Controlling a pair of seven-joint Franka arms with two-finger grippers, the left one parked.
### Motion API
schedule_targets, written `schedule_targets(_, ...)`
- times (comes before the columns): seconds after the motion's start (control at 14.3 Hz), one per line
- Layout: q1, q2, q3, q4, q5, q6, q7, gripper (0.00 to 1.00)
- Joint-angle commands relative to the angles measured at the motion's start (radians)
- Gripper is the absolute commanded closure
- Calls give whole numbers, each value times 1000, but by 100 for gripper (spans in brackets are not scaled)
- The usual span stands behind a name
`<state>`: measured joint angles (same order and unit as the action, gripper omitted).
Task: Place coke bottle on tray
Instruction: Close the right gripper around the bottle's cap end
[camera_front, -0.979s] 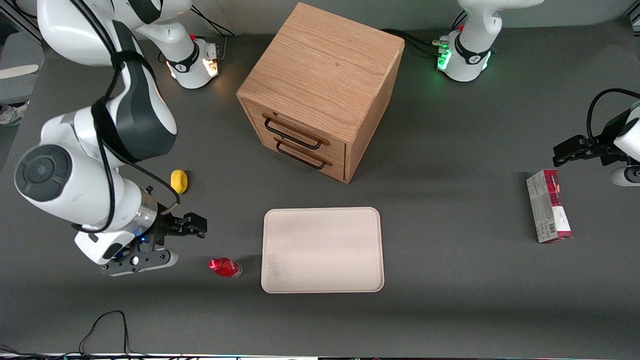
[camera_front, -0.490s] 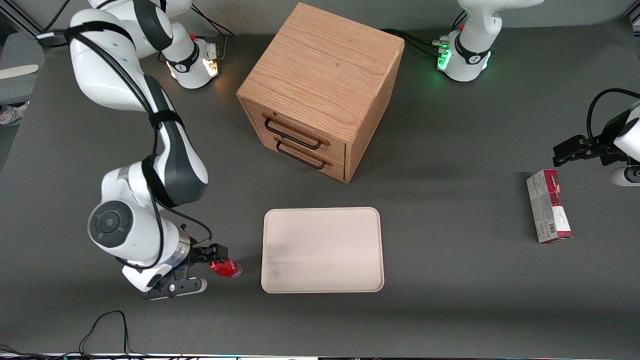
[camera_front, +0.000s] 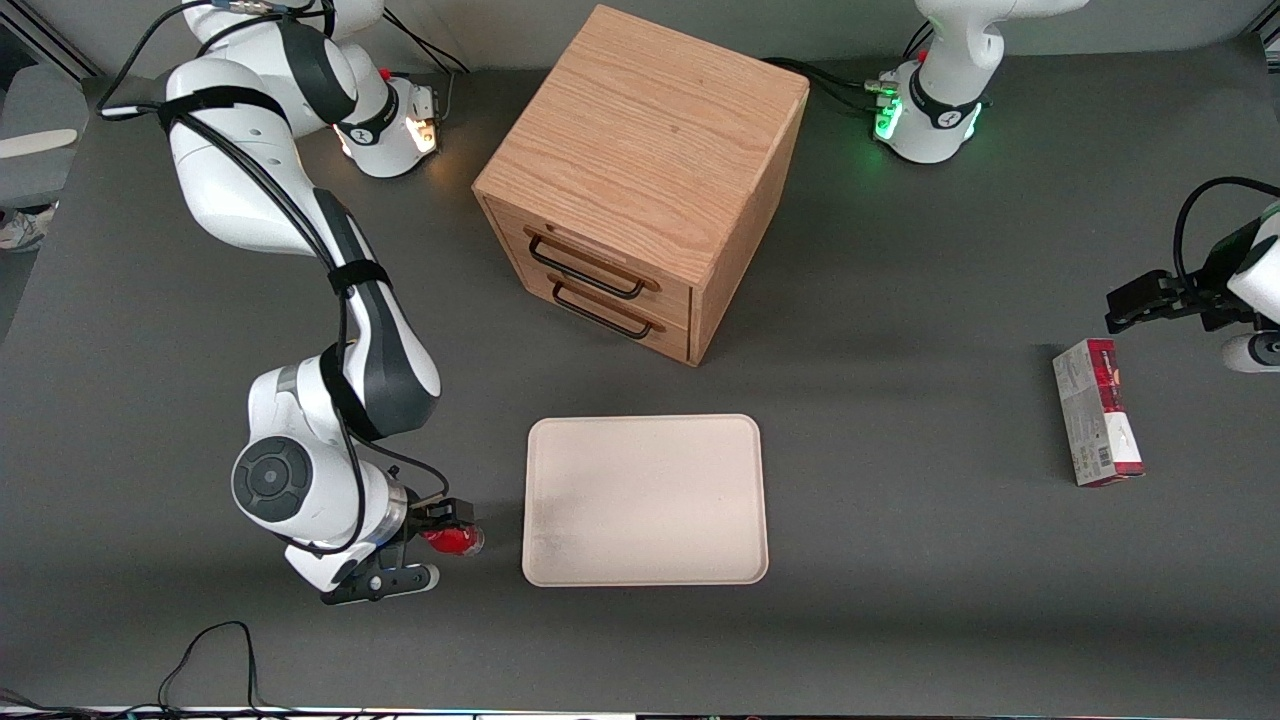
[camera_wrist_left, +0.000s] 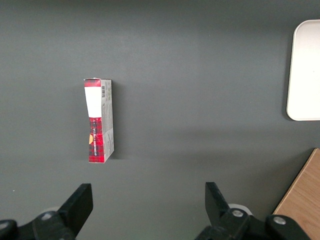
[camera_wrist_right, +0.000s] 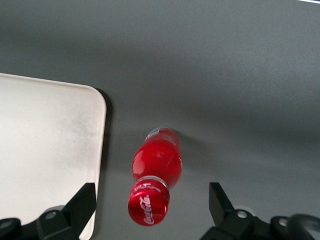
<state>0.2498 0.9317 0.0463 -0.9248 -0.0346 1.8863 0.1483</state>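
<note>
While the coke bottle (camera_front: 455, 540) stands on the grey table (camera_front: 900, 620) just beside the tray (camera_front: 645, 500), not touching its rim, the gripper (camera_front: 447, 522) sits directly over the bottle's cap end. In the right wrist view the gripper (camera_wrist_right: 152, 210) has its jaws spread wide, one finger on each side of the coke bottle (camera_wrist_right: 155, 175) with clear space between each finger and the bottle; nothing is held. That view shows the red cap, the red body and the clear base resting on the table, with the rounded corner of the tray (camera_wrist_right: 45, 150) close alongside.

The tray holds nothing; its cream surface shows only faint scuff marks. Farther from the front camera than the tray stands the wooden drawer box (camera_front: 640, 180), both drawers closed. Well apart from the tray, toward the parked arm's end of the table, a red-and-grey carton (camera_front: 1097, 412) lies flat.
</note>
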Motion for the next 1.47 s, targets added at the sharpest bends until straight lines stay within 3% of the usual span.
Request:
schedule_targets(0.0, 5, 21, -2, 35, -21, 2, 19, 0)
schedule_targets(0.14, 6, 21, -2, 35, -47, 2, 16, 0)
schedule_targets(0.21, 6, 22, -2, 35, -50, 4, 17, 7)
schedule_targets(0.35, 6, 22, -2, 35, -50, 5, 16, 35)
schedule_targets(0.42, 6, 22, -2, 32, -50, 5, 17, 44)
schedule_targets(0.56, 8, 22, 0, 32, -48, 4, 19, 55)
schedule_targets(0.77, 8, 21, 1, 34, -48, 4, 19, 80)
schedule_targets(1.05, 8, 13, 6, 34, -48, 1, 19, 88)
schedule_targets(1.4, 6, -74, 9, 46, -47, -97, 5, 90)
